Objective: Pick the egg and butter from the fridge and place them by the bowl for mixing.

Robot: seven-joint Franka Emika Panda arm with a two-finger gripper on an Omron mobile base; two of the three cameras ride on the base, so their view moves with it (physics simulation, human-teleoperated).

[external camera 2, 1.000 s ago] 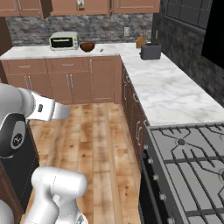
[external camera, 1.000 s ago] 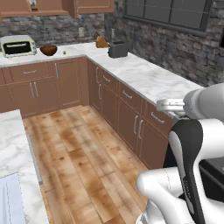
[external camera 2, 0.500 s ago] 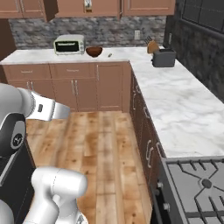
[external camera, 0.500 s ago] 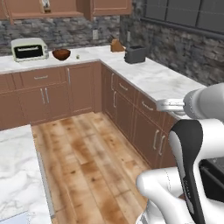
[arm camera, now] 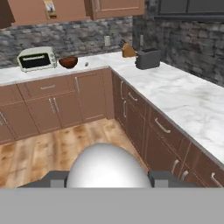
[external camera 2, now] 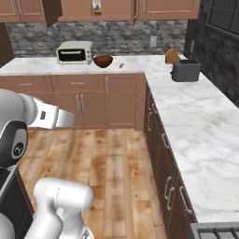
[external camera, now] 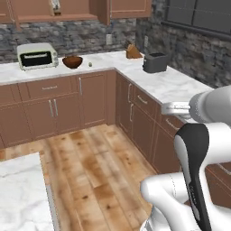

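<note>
In the hand view a smooth white egg (arm camera: 107, 166) sits between the two dark fingertips (arm camera: 159, 179) of my gripper (arm camera: 108, 180), which is shut on it. The dark reddish-brown bowl (external camera: 72, 62) (external camera 2: 103, 61) (arm camera: 68, 62) stands on the far marble counter (external camera: 103, 63), just right of the toaster oven (external camera: 37, 56) (external camera 2: 74, 52). It is far ahead of the gripper, across the wooden floor. The fridge and the butter are out of view.
A small pale item (external camera: 90, 64) (external camera 2: 120, 65) lies right of the bowl; what it is I cannot tell. A dark toaster (external camera: 155, 62) (external camera 2: 185, 71) and a knife block (external camera: 133, 52) stand on the right counter run. Brown cabinets line both runs. A marble island corner (external camera: 20, 194) is at lower left.
The whole picture has shifted: the base has moved, so the counter with the bowl and toaster oven now sits nearer the middle and looks larger. The egg stays in the grip.
</note>
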